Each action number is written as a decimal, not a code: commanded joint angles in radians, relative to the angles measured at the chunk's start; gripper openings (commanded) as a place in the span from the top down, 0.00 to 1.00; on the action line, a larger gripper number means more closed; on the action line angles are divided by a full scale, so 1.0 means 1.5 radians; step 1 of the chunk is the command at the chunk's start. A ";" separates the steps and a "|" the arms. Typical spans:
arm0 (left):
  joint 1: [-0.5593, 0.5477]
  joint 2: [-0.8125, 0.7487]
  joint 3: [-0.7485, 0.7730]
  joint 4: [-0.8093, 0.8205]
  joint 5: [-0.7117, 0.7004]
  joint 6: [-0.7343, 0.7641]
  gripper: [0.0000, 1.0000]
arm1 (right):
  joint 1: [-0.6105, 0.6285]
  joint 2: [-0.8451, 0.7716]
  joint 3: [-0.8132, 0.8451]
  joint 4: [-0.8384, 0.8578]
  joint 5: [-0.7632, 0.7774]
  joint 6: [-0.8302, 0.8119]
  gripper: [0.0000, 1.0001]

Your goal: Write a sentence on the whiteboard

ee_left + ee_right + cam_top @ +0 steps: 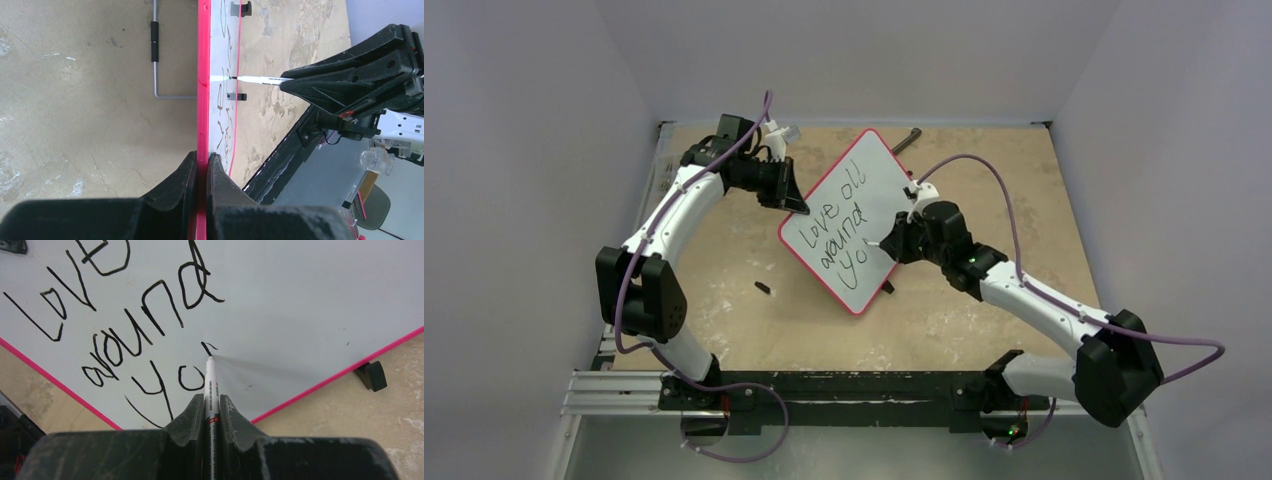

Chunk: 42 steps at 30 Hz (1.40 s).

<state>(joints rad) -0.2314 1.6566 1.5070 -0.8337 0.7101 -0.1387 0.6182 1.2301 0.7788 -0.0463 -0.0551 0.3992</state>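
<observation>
Black right gripper [207, 402] of mine is pinching the marker [210, 382], tip touching the whiteboard [310, 300] just past the "Yo" of the sentence [125, 330]. Further out, my left gripper [201, 162] is clamped tight on the whiteboard's pink rim.

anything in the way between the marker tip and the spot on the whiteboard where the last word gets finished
Nothing visible. The right gripper holds the marker, tip on the whiteboard just after "Yo" of the sentence, bare white ahead. The left gripper clamps the red rim, away from the writing.
</observation>
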 commanded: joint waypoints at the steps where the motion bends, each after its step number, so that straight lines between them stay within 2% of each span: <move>1: 0.003 -0.010 0.013 0.018 -0.042 0.017 1.00 | -0.002 -0.017 -0.040 -0.003 0.004 -0.007 1.00; 10: 0.003 -0.012 0.010 0.018 -0.041 0.017 1.00 | -0.002 -0.025 -0.045 -0.029 0.045 0.001 1.00; 17: 0.003 -0.014 0.009 0.018 -0.042 0.017 1.00 | -0.002 -0.007 0.015 -0.052 0.097 -0.016 1.00; 33: 0.003 -0.015 0.010 0.019 -0.042 0.017 1.00 | -0.003 0.079 0.159 -0.058 0.096 -0.040 1.00; 42: 0.003 -0.014 0.010 0.019 -0.042 0.017 1.00 | -0.002 0.068 0.101 -0.045 0.074 -0.025 1.00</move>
<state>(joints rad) -0.2314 1.6566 1.5070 -0.8337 0.7105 -0.1390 0.6140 1.3521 0.9749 -0.1402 0.0788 0.3550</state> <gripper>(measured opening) 0.042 0.091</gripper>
